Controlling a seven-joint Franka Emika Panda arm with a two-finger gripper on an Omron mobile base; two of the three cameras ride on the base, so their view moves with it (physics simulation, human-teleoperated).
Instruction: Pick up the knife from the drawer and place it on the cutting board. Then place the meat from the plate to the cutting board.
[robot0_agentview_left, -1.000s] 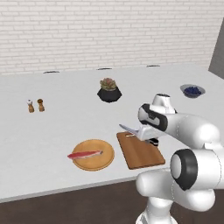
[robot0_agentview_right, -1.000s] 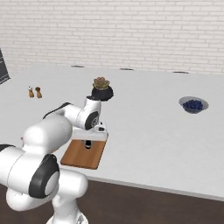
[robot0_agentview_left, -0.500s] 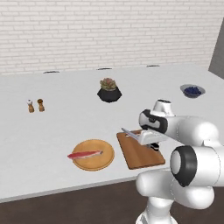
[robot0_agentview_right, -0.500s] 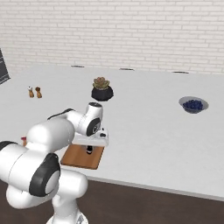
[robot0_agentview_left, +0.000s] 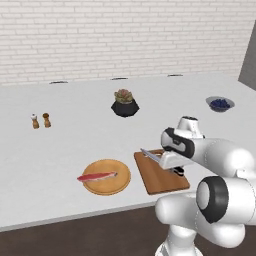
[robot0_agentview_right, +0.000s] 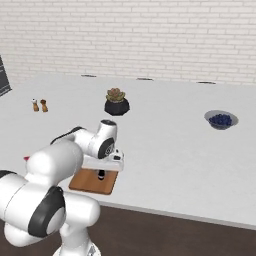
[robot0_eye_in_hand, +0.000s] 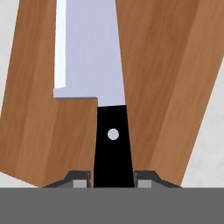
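Note:
My gripper (robot0_eye_in_hand: 113, 180) is shut on the black handle of the knife (robot0_eye_in_hand: 89, 57), one fingertip on each side. Its silver blade stretches away over the reddish-brown cutting board (robot0_eye_in_hand: 168, 70), close above the wood. In the left base view the gripper (robot0_agentview_left: 177, 171) hangs low over the board (robot0_agentview_left: 156, 181), and the knife (robot0_agentview_left: 150, 154) points left past the board's far left corner. Left of the board, the red meat (robot0_agentview_left: 96, 176) lies on the round plate (robot0_agentview_left: 111, 188). From the right, the gripper (robot0_agentview_right: 101, 174) stands over the board (robot0_agentview_right: 87, 183).
A potted succulent (robot0_agentview_left: 124, 103) sits behind the board at mid counter. Salt and pepper shakers (robot0_agentview_left: 40, 120) stand far left. A bowl of blueberries (robot0_agentview_left: 220, 104) is at the far right. The counter's front edge runs just below the board and plate.
The gripper has come down with the knife, from well above the board to just over its surface. Plate and meat have stayed put.

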